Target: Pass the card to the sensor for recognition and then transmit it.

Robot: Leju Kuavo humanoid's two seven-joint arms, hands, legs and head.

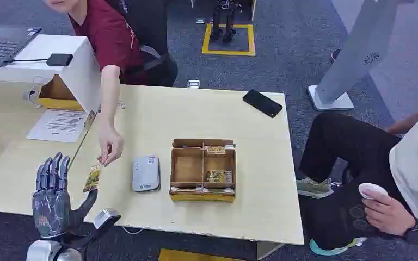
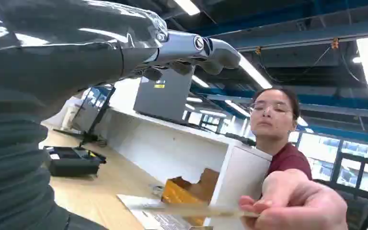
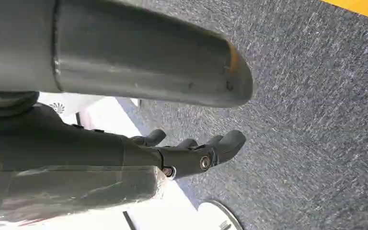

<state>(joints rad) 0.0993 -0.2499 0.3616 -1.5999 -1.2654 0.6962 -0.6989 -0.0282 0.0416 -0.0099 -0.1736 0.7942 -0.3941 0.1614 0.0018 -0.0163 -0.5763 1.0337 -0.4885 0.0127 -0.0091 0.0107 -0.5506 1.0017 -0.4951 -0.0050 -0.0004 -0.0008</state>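
Note:
A small yellow-green card [image 1: 92, 178] hangs from the fingers of a person's hand [image 1: 110, 147] over the table's left part. My left hand [image 1: 51, 198] stands upright just left of it, fingers apart and empty, the thumb tip right under the card. The left wrist view shows the card [image 2: 191, 209] edge-on in the person's hand [image 2: 297, 206], below my spread fingers [image 2: 206, 48]. The grey-white sensor [image 1: 145, 173] lies flat on the table to the right of the card. My right hand [image 3: 182, 153] hangs over grey carpet, fingers loosely out, holding nothing.
A brown cardboard box [image 1: 202, 193] with several cards in its compartments sits right of the sensor. A black phone [image 1: 262, 103] lies at the table's far right corner. A second person [image 1: 392, 206] sits to the right. Papers [image 1: 57, 125] lie on the neighbouring table.

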